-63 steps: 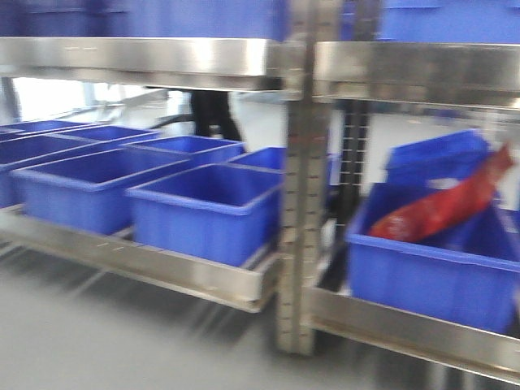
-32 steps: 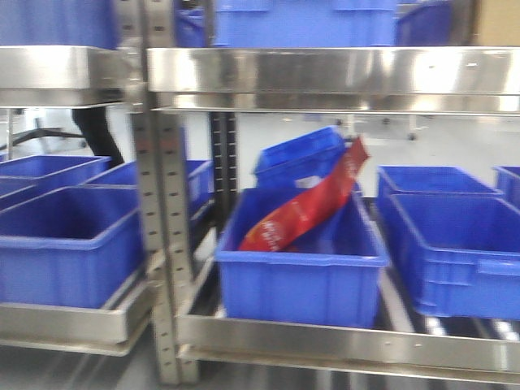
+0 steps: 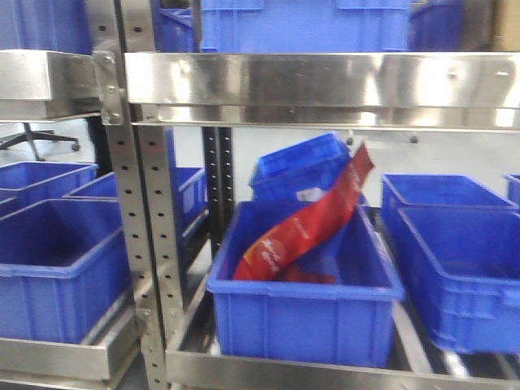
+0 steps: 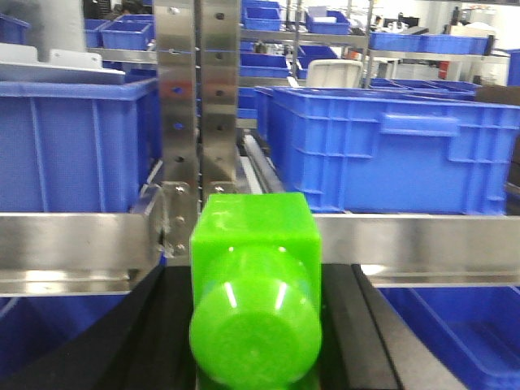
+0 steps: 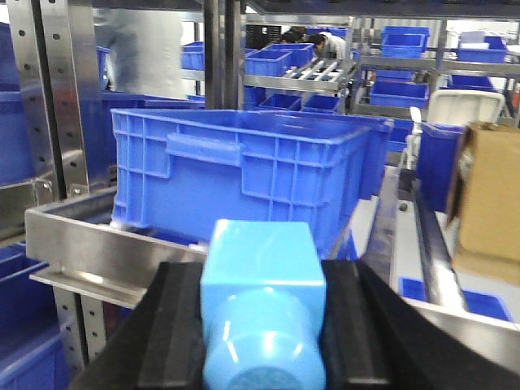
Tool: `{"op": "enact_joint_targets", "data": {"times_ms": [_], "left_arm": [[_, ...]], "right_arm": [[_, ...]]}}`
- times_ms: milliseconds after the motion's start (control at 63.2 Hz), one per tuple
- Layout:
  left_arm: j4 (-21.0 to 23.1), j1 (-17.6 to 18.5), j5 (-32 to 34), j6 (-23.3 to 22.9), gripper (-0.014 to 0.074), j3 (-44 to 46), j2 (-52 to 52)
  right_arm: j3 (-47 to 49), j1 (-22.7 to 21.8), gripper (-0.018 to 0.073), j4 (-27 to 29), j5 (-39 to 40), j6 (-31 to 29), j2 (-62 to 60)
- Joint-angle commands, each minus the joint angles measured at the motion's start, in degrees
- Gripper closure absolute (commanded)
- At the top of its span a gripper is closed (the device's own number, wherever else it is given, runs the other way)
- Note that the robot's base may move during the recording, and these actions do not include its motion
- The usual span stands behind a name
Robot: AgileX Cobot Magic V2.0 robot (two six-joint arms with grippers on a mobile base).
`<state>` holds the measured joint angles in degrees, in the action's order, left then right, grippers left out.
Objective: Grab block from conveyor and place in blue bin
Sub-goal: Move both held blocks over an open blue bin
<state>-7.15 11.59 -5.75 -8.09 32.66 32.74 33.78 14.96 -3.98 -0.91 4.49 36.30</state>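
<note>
My left gripper (image 4: 256,325) is shut with nothing in it, its bright green fingertips in front of a steel shelf rail (image 4: 73,244) and an upright post (image 4: 195,122). My right gripper (image 5: 262,325) is shut with nothing in it, its light blue fingertips before a blue bin (image 5: 236,175) on a steel shelf. In the front view a blue bin (image 3: 305,313) holding a red packet (image 3: 313,223) stands on the lower shelf. The conveyor is out of view. Neither gripper shows in the front view.
Steel racking with a perforated post (image 3: 146,244) and a shelf beam (image 3: 325,81) fills the front view. More blue bins stand left (image 3: 57,276) and right (image 3: 467,268). A tilted blue bin (image 3: 301,162) sits behind the middle one. A cardboard box (image 5: 487,195) is at the right.
The front view has swung to the right along the rack; the bin with the red packet has shifted from the right edge to the centre and looks nearer.
</note>
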Motion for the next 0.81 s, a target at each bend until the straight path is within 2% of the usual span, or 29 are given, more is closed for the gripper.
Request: {"op": "enact_joint_targets", "data": {"times_ms": [0, 792], "left_arm": [[-0.1, 0.3, 1.1, 0.1, 0.0707, 0.0, -0.2], [-0.1, 0.2, 1.1, 0.1, 0.0707, 0.0, -0.2]], "right_arm": [[0.0, 0.1, 0.0721, -0.4, 1.4, -0.1, -0.3], [0.0, 0.1, 0.0721, -0.4, 1.4, -0.1, -0.3]]}}
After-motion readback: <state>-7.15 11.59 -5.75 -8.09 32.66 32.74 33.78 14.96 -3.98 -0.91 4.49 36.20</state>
